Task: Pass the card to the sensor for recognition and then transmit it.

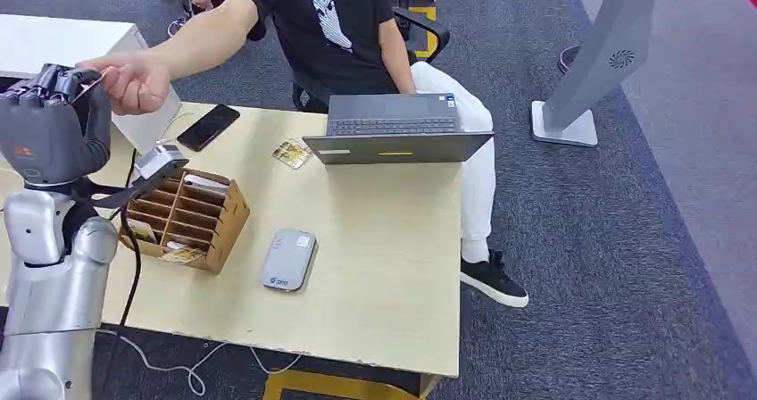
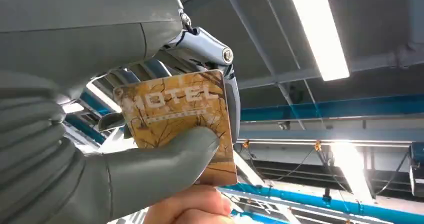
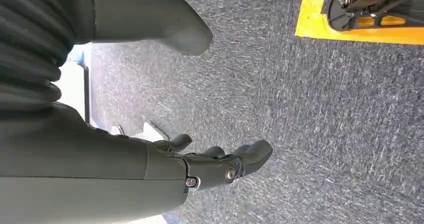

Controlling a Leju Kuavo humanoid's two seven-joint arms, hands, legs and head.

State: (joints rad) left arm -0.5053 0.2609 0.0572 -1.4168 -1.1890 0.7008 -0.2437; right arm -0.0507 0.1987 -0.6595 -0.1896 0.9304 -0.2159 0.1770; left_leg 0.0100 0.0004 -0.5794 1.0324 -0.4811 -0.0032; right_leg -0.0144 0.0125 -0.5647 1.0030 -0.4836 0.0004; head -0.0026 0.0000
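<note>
Marbled brown hotel card [image 2: 175, 116] pinched in left robot hand [image 2: 150, 134], person's hand [image 1: 134, 85] touching it: handover underway, release left; right robot hand [image 3: 220, 161] open, idle.

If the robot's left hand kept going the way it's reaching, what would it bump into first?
Most likely the person's hand. The left hand is raised, holding the hotel card out, and the person's hand is already right at the card. Depth is hard to judge, but nothing else lies between them.

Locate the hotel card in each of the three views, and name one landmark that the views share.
Head view: hotel card edge-on at far left, between the left hand and the person's hand.
Left wrist view: centre, under the thumb.
Right wrist view: not in it.
Shared landmark: the person's hand, in the head and left wrist views.
</note>
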